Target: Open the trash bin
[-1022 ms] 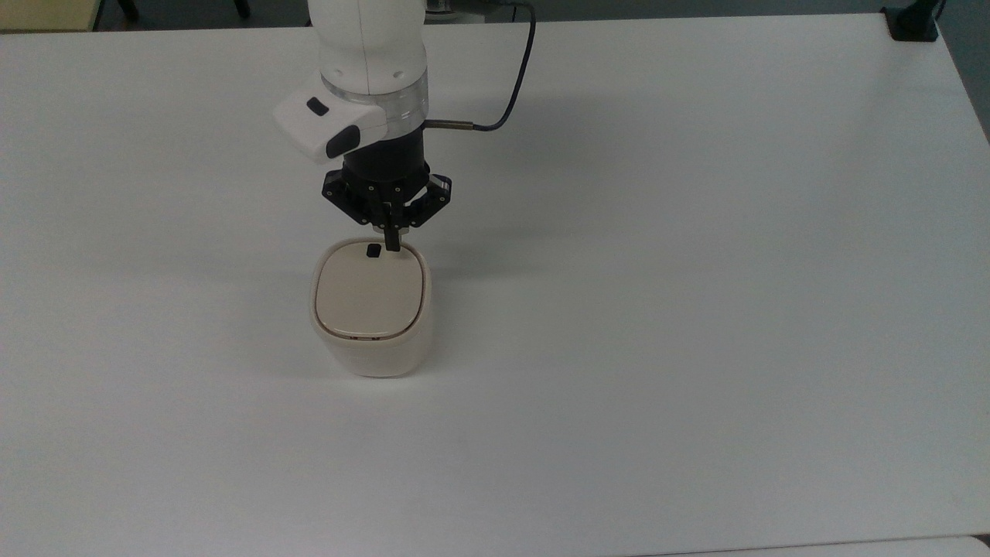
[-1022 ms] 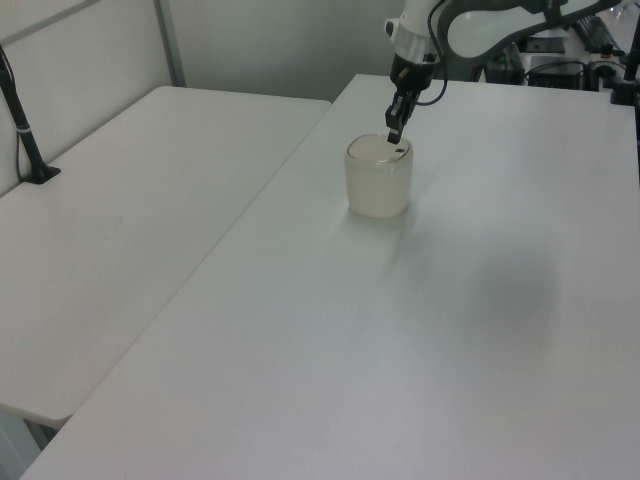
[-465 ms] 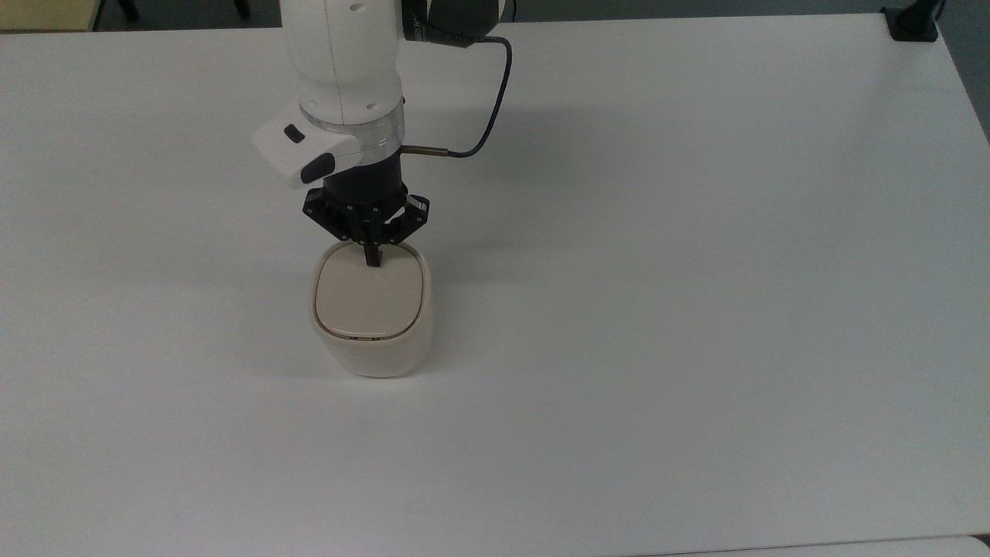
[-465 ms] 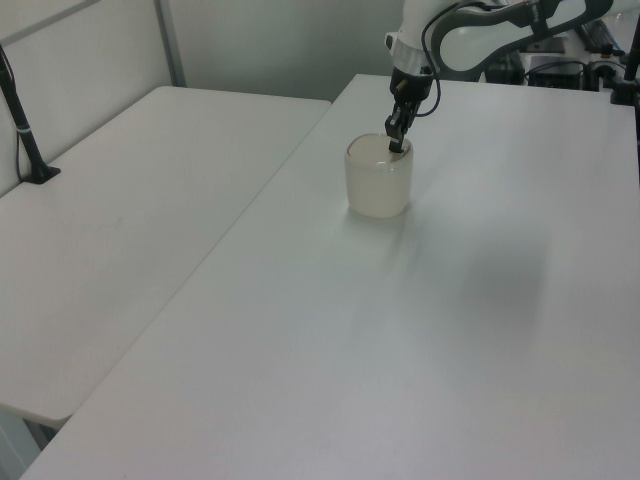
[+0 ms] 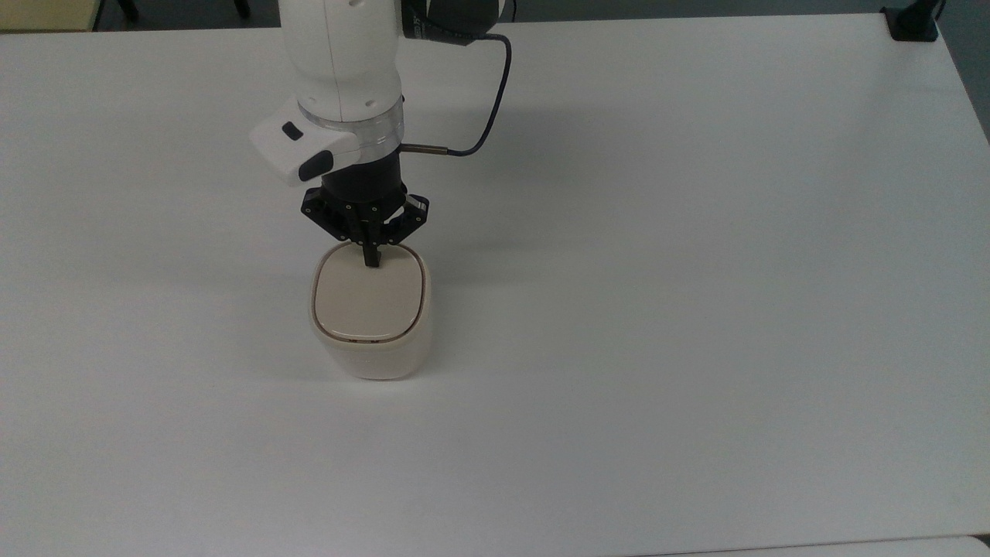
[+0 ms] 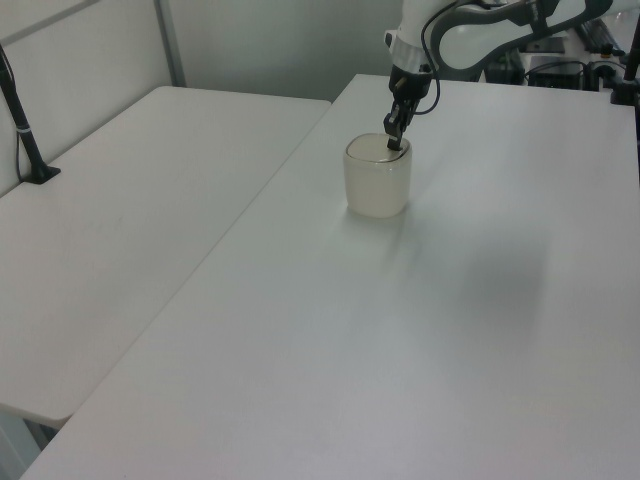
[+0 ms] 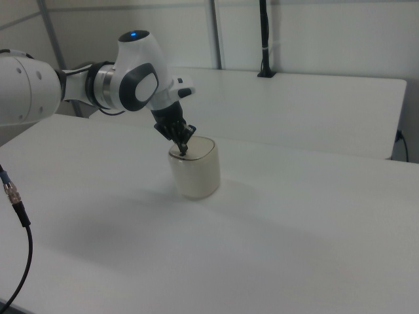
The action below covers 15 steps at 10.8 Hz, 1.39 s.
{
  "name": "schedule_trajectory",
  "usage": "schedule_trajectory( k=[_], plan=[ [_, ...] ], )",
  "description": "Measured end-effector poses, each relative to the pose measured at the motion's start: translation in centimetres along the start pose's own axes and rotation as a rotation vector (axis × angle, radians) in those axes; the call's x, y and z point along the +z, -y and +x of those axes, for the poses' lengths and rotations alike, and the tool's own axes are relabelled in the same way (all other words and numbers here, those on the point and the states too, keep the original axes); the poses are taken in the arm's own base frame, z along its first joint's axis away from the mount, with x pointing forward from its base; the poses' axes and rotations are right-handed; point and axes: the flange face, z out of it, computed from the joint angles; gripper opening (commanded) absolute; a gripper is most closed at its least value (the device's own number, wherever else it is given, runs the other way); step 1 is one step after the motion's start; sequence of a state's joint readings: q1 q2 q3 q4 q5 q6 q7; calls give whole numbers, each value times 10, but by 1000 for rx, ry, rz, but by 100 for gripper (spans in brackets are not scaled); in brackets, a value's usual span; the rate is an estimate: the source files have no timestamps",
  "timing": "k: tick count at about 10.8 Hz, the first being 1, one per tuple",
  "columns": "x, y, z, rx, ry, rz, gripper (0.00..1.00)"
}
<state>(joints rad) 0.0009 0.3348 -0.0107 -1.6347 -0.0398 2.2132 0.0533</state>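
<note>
From the top view, the tool [image 5: 372,260] is pressing down at the far edge of the bin [image 5: 370,313], fingers pinched together and holding nothing. The bin is sitting on the white counter [image 5: 696,271], lid flat.

From the left view, the lid is looking closed.

From the right view too, the opening is not showing yet.

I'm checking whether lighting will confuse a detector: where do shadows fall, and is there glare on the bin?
Top view: the trash bin casts a soft shadow toward the top view's right on the table; its lid is matte, without glare. Right view: a broad, faint shadow lies on the tabletop nearer the camera than the bin.
</note>
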Motion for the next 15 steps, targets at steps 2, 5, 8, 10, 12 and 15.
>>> schedule_trajectory(
  k=[2,5,8,10,12,15],
  plan=[
    [-26,-1,2,2,-1,-1,0],
    [-95,-5,-16,-8,66,-28,0],
    [-143,-1,-36,-24,99,-43,0],
    [-156,0,-45,-44,126,-43,0],
    [-165,3,-55,-59,148,-43,2],
    [-163,21,-73,-96,196,-40,41]
  ],
)
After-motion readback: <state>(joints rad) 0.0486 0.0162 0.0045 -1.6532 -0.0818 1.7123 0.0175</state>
